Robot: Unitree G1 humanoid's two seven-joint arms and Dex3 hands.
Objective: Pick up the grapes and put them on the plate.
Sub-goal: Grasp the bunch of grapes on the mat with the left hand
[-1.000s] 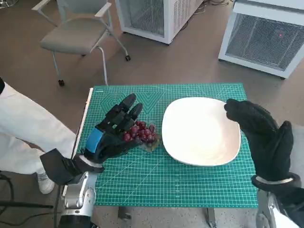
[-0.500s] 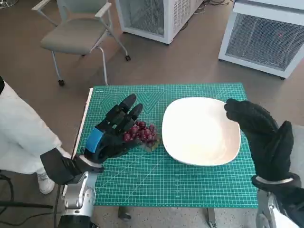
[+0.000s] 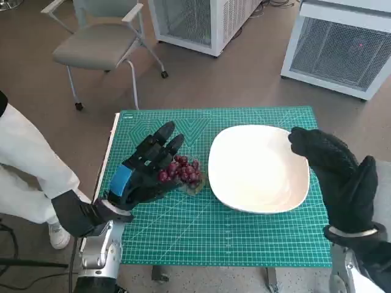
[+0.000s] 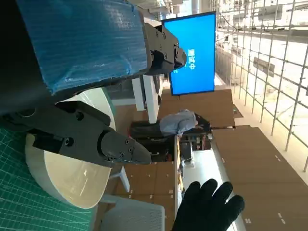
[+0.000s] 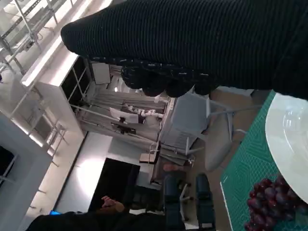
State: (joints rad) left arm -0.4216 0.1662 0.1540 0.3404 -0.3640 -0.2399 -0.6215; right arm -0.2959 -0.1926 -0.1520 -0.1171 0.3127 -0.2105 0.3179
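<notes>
One grape bunch [image 3: 184, 172] on mat, clear of left hand [image 3: 142, 173] fingers.

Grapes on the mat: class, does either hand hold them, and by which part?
No: the left hand is open and clear of the grapes. The right hand holds nothing.

Grey chair [image 3: 98, 46]; white cabinets [image 3: 342, 46]; green mat [image 3: 208, 226]
</notes>
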